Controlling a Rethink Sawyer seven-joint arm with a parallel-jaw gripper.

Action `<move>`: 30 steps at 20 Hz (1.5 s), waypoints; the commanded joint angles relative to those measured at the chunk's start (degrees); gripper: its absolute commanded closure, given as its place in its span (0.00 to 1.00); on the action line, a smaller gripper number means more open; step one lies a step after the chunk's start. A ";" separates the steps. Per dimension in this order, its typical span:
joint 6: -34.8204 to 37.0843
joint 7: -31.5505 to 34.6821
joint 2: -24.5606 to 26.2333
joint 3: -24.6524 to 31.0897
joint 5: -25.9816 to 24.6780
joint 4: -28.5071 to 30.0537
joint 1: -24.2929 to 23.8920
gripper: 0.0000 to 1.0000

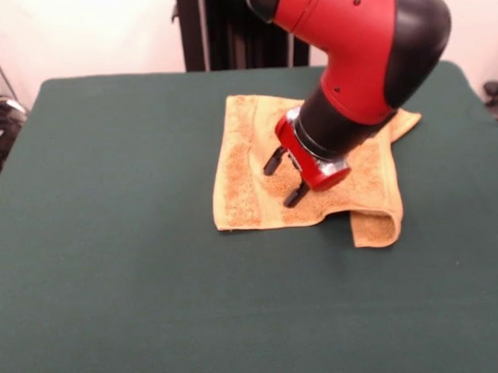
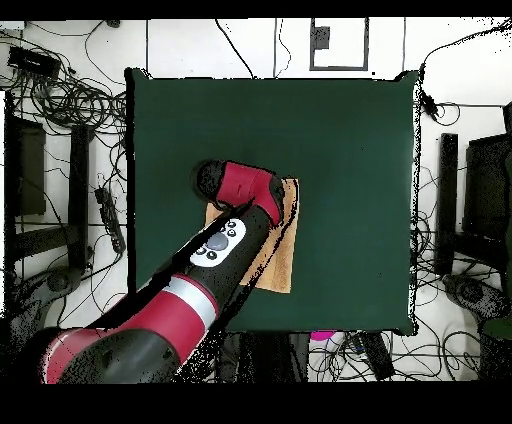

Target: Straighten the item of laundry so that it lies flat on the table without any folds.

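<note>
The orange-tan towel (image 1: pixel 248 166) lies on the dark green table (image 1: pixel 111 242), just right of the middle in the front view. Its near right corner (image 1: pixel 375 228) is folded over on itself, and the far right corner pokes out behind the arm. My gripper (image 1: pixel 285 177) hangs over the towel's middle, its two black fingers (image 1: pixel 274 161) apart and empty, tips at or just above the cloth. In the overhead view the arm covers most of the towel (image 2: pixel 284 240), and the gripper is hidden under the wrist.
The red and black arm (image 1: pixel 359 49) comes down from the top and hides the towel's far right part. Cables and equipment (image 2: pixel 60 100) lie on the floor around the table.
</note>
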 commanded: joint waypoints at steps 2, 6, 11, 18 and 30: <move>-2.01 20.31 11.64 5.42 3.45 -3.15 -1.03 0.00; -6.56 21.97 14.39 1.84 3.23 -3.79 -0.22 0.00; -10.33 22.28 16.73 -1.64 3.24 -4.01 0.12 0.00; -13.42 20.19 17.74 -4.62 2.15 -3.58 -1.15 0.00; -13.94 15.39 17.90 -5.34 1.29 -3.60 -4.03 0.00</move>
